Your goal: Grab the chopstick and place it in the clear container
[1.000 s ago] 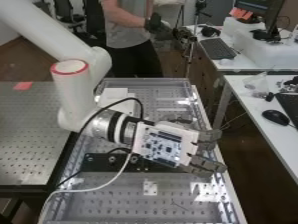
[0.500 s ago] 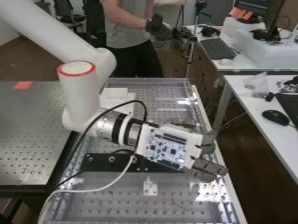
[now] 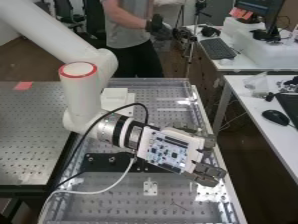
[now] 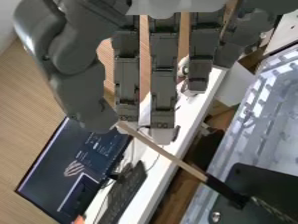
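"Where's the slim wooden chopstick [image 4: 159, 149] with the black section?"
"Pinched by the dark grey mechanical hand [image 3: 207, 172], thumb against finger."
"And relative to the flat black plate [image 3: 100, 162]?"
"Hand beside it; the chopstick crosses before it in the wrist view."
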Tool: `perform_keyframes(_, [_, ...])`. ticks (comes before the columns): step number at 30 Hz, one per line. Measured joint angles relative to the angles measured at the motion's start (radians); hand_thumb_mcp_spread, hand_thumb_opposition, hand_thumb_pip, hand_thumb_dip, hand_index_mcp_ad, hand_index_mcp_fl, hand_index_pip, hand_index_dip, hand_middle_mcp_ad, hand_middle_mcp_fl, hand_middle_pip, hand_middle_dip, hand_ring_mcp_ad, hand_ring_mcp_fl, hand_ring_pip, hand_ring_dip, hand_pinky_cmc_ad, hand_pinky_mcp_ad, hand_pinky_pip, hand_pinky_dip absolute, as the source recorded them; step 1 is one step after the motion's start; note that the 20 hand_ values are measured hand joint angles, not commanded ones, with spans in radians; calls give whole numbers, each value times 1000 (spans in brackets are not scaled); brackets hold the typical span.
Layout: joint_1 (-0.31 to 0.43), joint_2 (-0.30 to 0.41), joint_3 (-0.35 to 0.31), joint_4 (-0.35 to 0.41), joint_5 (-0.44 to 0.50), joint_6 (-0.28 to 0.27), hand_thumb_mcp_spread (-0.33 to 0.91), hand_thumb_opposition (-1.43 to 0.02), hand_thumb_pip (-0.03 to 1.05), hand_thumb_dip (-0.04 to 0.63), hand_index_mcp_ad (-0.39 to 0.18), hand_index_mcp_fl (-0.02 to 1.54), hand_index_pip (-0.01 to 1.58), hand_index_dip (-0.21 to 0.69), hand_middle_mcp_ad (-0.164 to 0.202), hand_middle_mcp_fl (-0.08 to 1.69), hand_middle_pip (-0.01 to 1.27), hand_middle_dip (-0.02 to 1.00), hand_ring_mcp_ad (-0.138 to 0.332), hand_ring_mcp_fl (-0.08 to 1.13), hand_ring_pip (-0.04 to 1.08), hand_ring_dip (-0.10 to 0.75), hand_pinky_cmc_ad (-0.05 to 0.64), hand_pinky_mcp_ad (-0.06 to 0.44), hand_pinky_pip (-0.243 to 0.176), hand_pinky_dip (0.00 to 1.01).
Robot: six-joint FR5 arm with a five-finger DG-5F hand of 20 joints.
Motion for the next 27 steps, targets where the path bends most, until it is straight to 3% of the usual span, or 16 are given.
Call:
perform_keyframes(6, [-3, -1, -3, 13, -17, 29, 436, -819, 721, 309, -87, 522, 1030, -59, 106, 784, 616, 429, 168, 379, 63, 208, 314, 182, -108, 360])
perform_keyframes(12, [-3, -7, -12, 40, -25, 73, 456, -820, 688, 309, -87, 539, 995, -56, 91, 841, 546, 429, 168, 394, 61, 211, 312, 182, -93, 346])
perform_keyframes(24, [1, -10, -13, 48, 0, 58, 468, -829, 668, 309, -89, 628, 960, -59, 91, 894, 468, 429, 168, 407, 59, 211, 333, 183, -91, 314])
perform_keyframes(27, [0, -12, -6, 46, 4, 47, 483, -836, 661, 309, -101, 672, 948, -59, 91, 918, 452, 429, 164, 433, 59, 208, 344, 183, -70, 276])
